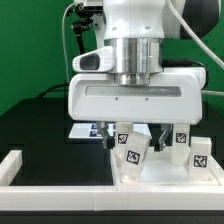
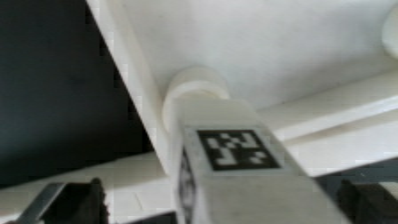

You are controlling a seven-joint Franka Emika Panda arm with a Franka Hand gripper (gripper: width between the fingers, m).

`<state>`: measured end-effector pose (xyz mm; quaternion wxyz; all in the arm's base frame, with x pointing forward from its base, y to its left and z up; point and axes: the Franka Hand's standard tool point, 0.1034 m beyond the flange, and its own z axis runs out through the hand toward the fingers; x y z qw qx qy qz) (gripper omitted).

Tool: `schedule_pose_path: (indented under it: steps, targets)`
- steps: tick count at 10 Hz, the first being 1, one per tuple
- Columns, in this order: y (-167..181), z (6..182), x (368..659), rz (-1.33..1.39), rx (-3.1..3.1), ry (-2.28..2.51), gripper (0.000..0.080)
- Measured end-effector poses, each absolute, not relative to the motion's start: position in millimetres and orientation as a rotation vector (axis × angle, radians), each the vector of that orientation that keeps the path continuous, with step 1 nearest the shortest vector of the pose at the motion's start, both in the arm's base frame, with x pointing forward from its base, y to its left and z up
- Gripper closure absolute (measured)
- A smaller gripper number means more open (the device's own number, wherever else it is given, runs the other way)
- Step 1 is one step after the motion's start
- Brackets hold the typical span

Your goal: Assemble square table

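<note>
No writing can be read anywhere, only black-and-white tags: the square tabletop [image 1: 160, 170] lies on the black table [image 1: 40, 135] at the exterior view's right, against the long white bars [image 1: 60, 185] of the low fence. The gripper [image 1: 139, 135] hangs low over it, jaws open around a tagged leg [image 1: 134, 152] that tilts on the tabletop. Three more tagged legs [image 1: 200, 155] stand beside it, and the marker board [image 1: 88, 129] lies behind, half hidden by the gripper.

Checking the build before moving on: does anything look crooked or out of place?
One leg under the gripper leans tilted, while the leg at the exterior view's right stands upright on the tabletop. No damage visible.
</note>
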<state>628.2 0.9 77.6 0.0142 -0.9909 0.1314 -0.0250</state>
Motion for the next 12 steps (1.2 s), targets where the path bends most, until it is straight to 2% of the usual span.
schedule_pose_path:
  steps: [2, 3, 4, 5, 6, 9, 12]
  targets:
    - [1.3, 77.8, 631.0, -0.104, -3.081, 0.443, 0.015]
    - [0.4, 77.7, 631.0, -0.104, -3.082, 0.444, 0.0262]
    - [0.6, 77.5, 630.9, -0.103, -3.072, 0.498, 0.0422]
    - [0.7, 77.2, 630.9, -0.1, -3.049, 0.61, 0.0422]
    - [0.7, 77.1, 630.8, -0.098, -3.019, 0.734, 0.0513]
    - [-1.7, 75.5, 630.1, -0.152, -2.852, 1.184, 0.0513]
    - [-7.0, 74.3, 627.4, -0.093, -2.476, 1.719, 0.0513]
